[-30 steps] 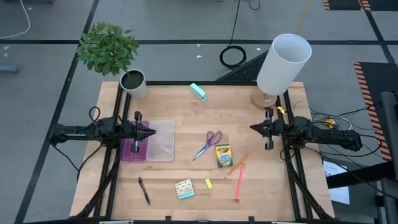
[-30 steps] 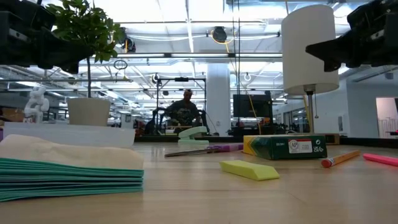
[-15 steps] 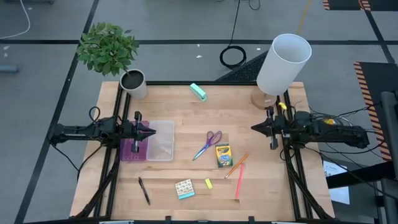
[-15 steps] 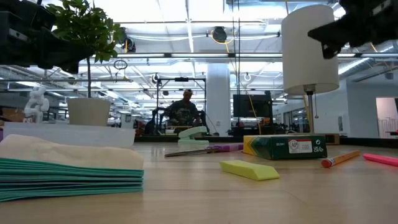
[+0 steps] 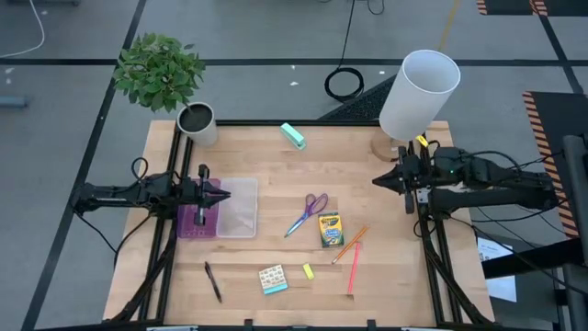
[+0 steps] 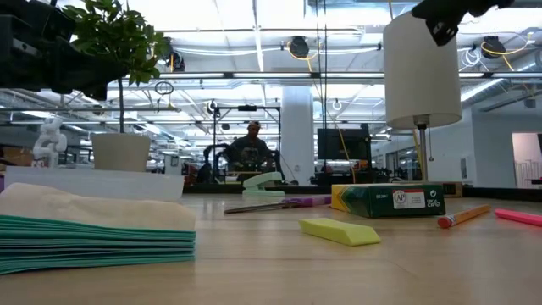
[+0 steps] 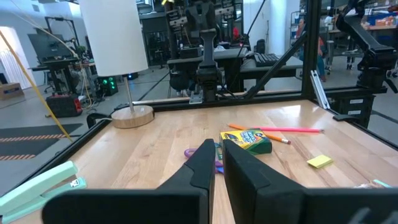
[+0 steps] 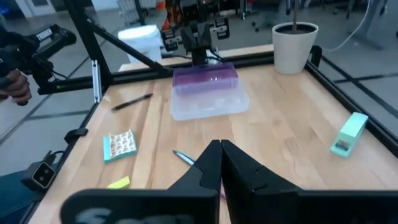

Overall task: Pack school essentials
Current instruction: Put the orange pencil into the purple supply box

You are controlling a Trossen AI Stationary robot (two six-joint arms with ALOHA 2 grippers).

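Yellow-green crayon box flat on table, untouched.

Lying partly hidden behind the left gripper fingertips in its wrist view: purple-handled scissors, only handle loops showing. Being cut off at the edge beyond the right gripper in the low view: pink pencil. Sitting too small to read, well beyond the right gripper: pattern on the square pad.
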